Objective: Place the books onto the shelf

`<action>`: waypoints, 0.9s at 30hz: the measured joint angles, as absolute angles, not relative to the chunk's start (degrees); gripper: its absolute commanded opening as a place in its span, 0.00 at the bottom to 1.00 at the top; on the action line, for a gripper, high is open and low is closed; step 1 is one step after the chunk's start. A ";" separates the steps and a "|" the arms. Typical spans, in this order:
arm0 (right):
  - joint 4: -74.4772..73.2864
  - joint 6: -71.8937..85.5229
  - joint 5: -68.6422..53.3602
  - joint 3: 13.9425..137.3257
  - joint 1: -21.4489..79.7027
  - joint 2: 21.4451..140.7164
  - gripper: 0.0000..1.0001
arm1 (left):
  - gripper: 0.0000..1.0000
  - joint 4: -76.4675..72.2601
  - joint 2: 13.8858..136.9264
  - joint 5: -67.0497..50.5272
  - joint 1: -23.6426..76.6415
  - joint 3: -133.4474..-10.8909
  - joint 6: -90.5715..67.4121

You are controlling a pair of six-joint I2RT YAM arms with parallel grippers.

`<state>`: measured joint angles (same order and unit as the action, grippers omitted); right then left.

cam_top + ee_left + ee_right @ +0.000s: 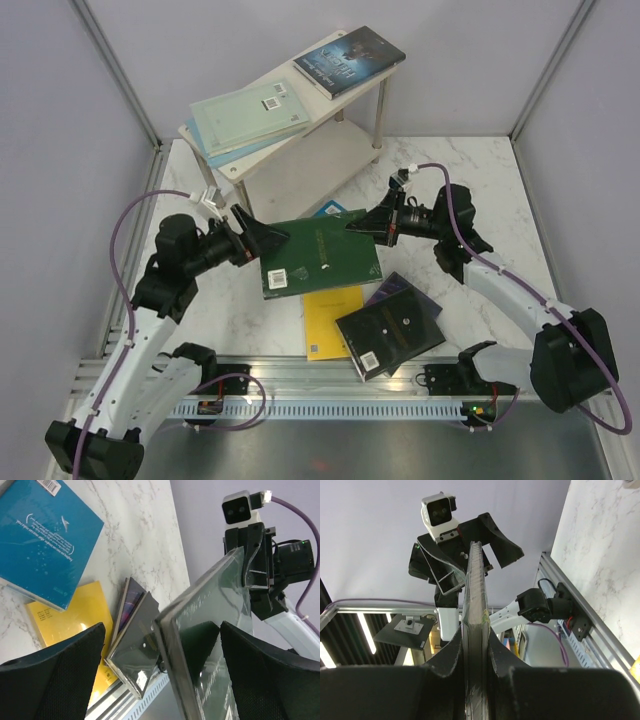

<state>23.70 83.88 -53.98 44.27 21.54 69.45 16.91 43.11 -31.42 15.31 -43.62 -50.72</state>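
A dark green book [320, 257] hangs above the table between my two grippers. My right gripper [358, 226] is shut on its right edge; in the right wrist view the book [476, 630] stands edge-on, clamped between the fingers. My left gripper [274, 240] is open and straddles the book's left edge [200, 645], its fingers [60, 675] wide apart on either side. The shelf [310, 165] stands at the back, with pale green and light blue books [250, 110] and a dark blue book [350, 60] on its top board. Yellow [328, 322], black [390, 335], purple [402, 290] and teal [330, 209] books lie on the table.
The marble table [470, 180] ends at a metal rail [330, 385] along the near side, where both arm bases sit. Grey walls close in the left, back and right. The teal book [40, 545] and yellow book [75, 615] lie below the hanging green book.
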 measured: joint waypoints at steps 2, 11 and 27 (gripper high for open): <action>25.54 84.99 -53.91 44.27 22.79 70.67 0.00 | 0.79 15.57 43.11 -31.94 15.31 -43.18 -51.59; 32.05 85.25 -54.72 44.23 23.49 76.27 0.00 | 0.02 10.48 42.02 -33.17 14.98 -43.75 -60.73; 13.26 76.14 -49.01 43.97 20.16 74.43 0.98 | 0.02 16.51 39.97 -25.19 15.62 -45.17 -61.41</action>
